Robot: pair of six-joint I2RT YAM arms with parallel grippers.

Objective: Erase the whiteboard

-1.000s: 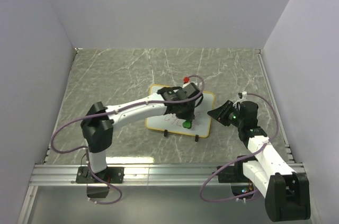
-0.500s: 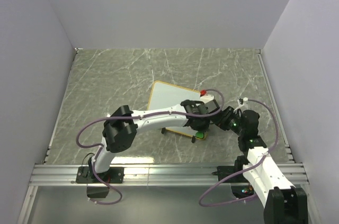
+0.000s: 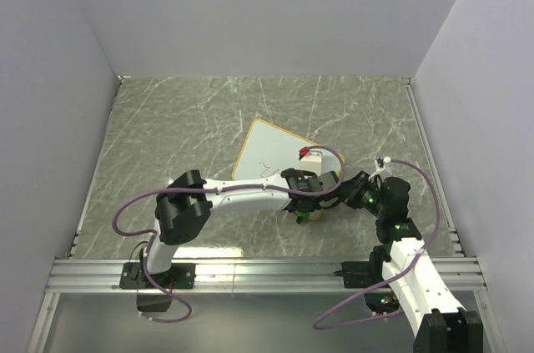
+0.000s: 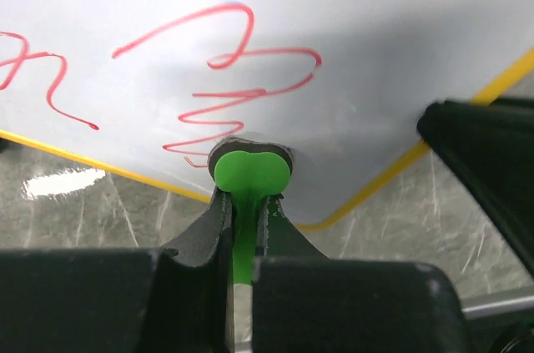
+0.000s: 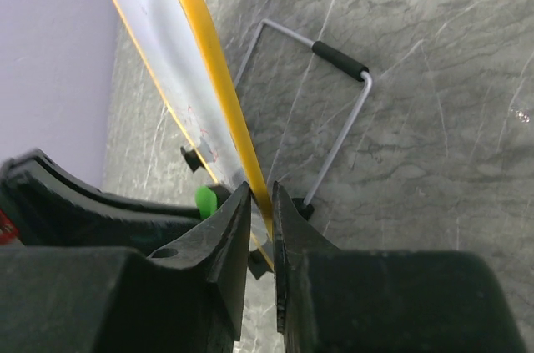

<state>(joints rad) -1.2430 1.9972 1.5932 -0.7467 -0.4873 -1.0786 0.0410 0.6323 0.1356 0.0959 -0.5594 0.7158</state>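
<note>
The whiteboard (image 3: 271, 151), white with a yellow frame, stands tilted and turned at the table's middle. In the left wrist view the whiteboard (image 4: 350, 27) bears red scribbles (image 4: 242, 78). My left gripper (image 3: 302, 205) is shut on the green eraser (image 4: 250, 171) and presses it on the board at the scribbles' lower end, near the board's corner; in the left wrist view the left gripper (image 4: 249, 196) sits at bottom centre. My right gripper (image 5: 261, 194) is shut on the board's yellow frame (image 5: 209, 52). In the top view the right gripper (image 3: 340, 190) is at the board's near right edge.
A grey wire stand (image 5: 338, 115) with a black sleeve props the board from behind. The eraser's green tip (image 5: 205, 199) shows past the frame. My right gripper's dark body (image 4: 492, 169) is close on the right of the eraser. Grey walls enclose the marbled table (image 3: 167, 136).
The board went from lying square to turned and tilted up. My right gripper moved in and closed on its frame. My left gripper slid the eraser toward the near right corner.
</note>
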